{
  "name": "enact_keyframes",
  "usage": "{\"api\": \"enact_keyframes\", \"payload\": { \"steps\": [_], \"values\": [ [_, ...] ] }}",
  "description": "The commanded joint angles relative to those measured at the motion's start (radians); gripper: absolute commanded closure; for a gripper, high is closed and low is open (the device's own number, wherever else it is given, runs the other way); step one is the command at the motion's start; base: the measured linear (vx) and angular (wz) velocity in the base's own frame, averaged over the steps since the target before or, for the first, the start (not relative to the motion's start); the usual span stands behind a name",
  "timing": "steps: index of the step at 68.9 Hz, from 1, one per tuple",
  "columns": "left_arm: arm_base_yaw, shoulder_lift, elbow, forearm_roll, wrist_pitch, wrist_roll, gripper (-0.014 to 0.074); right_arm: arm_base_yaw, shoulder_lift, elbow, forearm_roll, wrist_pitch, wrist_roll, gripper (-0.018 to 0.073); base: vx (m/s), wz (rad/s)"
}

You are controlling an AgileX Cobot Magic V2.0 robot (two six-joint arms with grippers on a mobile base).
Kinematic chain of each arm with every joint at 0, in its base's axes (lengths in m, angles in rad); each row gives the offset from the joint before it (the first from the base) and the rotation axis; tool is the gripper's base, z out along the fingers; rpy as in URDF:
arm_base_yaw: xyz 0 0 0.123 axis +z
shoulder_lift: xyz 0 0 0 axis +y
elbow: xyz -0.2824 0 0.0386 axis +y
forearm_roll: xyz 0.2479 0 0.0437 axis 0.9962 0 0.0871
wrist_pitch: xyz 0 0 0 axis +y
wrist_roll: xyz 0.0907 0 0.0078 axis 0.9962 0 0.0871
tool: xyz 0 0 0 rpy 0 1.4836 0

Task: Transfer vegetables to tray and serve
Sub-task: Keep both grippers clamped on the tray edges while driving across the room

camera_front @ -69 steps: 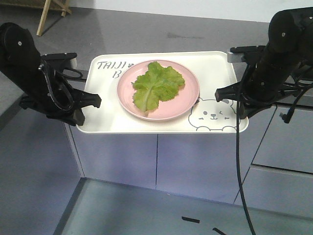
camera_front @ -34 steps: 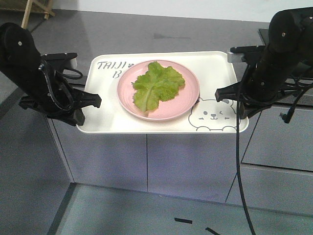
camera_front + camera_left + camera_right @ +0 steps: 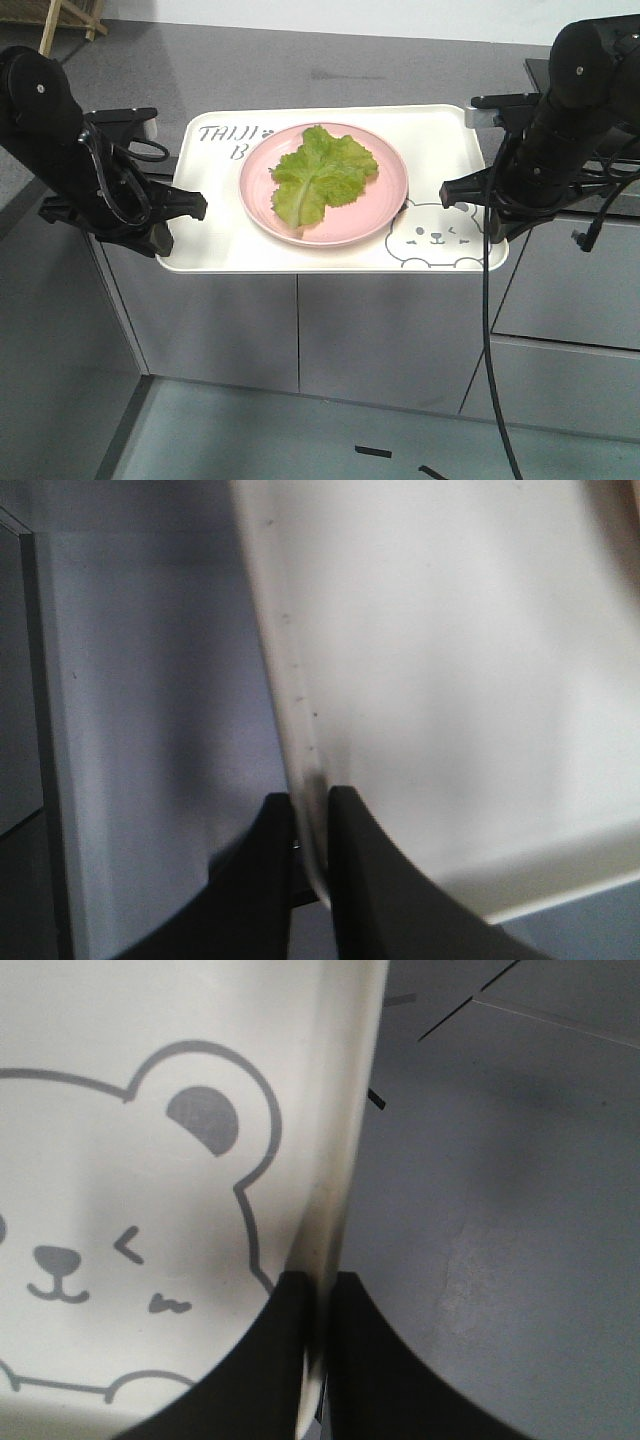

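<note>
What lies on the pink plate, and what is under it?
A lettuce leaf lies on the plate. Under it is the white tray, whose lettering it partly covers.

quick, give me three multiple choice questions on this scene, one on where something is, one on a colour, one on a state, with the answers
1. Where does the lettuce leaf lie?
A. on the pink plate
B. bare on the tray
C. hanging over the tray's rim

2. What colour is the bear face printed on the tray?
A. red
B. grey
C. blue

3. How do the left claw and right claw stand?
A. both open, clear of the tray
B. both shut on the tray's rim
C. only the left one shut

Answers:
1 A, the leaf rests inside the plate.
2 B, grey lines on cream.
3 B, each wrist view shows the rim pinched.
</note>
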Motion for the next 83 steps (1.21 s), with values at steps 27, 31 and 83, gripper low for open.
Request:
{"api": "enact_keyframes", "payload": {
  "steps": [27,31,83],
  "values": [
    [-0.018,-0.063,-0.039,-0.074,-0.048,0.027,0.0603,0.006,-0.059,-0.027,0.025,-0.052,-0.026,0.0568,0.01,0.00],
    [-0.018,-0.063,-0.039,-0.074,-0.048,0.027,0.0603,0.006,-0.059,-0.027,0.025,-0.052,-0.026,0.0568,0.01,-0.01],
    [-0.018,-0.063,-0.039,-0.074,-0.048,0.027,0.0603,0.006,-0.059,-0.027,0.025,-0.052,-0.026,0.0568,0.03,-0.02]
  ]
}}
